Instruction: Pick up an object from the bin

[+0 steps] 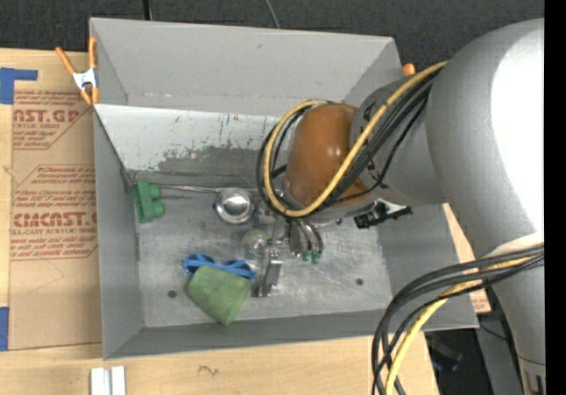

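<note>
My gripper (268, 271) hangs below the orange wrist cover, low over the middle of the bin floor. Its metal fingers point down just right of a green soft block (216, 294) near the front wall. A blue clip-like thing (215, 264) lies partly under the green block, right beside the fingertips. A shiny silver ball-shaped thing (234, 204) with a thin rod running left sits a little behind the gripper.
A green plastic brick (148, 202) lies against the left wall, at the far end of the thin rod. The arm and its yellow and black cables cover the right part of the bin.
</note>
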Controlling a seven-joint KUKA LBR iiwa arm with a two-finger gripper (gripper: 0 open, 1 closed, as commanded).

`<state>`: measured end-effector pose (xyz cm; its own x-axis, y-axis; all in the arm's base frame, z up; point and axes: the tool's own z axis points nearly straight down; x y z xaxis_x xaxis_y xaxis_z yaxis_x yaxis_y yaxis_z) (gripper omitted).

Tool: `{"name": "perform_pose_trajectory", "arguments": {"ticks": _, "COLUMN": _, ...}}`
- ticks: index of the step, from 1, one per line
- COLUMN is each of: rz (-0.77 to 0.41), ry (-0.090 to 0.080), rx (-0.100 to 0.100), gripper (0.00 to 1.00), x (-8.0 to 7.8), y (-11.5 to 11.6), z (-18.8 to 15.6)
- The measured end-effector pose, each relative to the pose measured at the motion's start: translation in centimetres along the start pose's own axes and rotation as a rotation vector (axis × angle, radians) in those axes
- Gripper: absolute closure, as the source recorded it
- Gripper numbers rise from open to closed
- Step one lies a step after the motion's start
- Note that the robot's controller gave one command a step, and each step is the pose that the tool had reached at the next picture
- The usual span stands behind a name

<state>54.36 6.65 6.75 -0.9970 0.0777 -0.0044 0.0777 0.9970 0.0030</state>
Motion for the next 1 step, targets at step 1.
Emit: {"name": "perform_pose_trajectory", "arguments": {"ticks": 1, "rz": -0.032, "ry": -0.001, "rx": 0.001, "gripper": 0.0, "x": 2.87, "y": 3.07, "z": -0.76}}
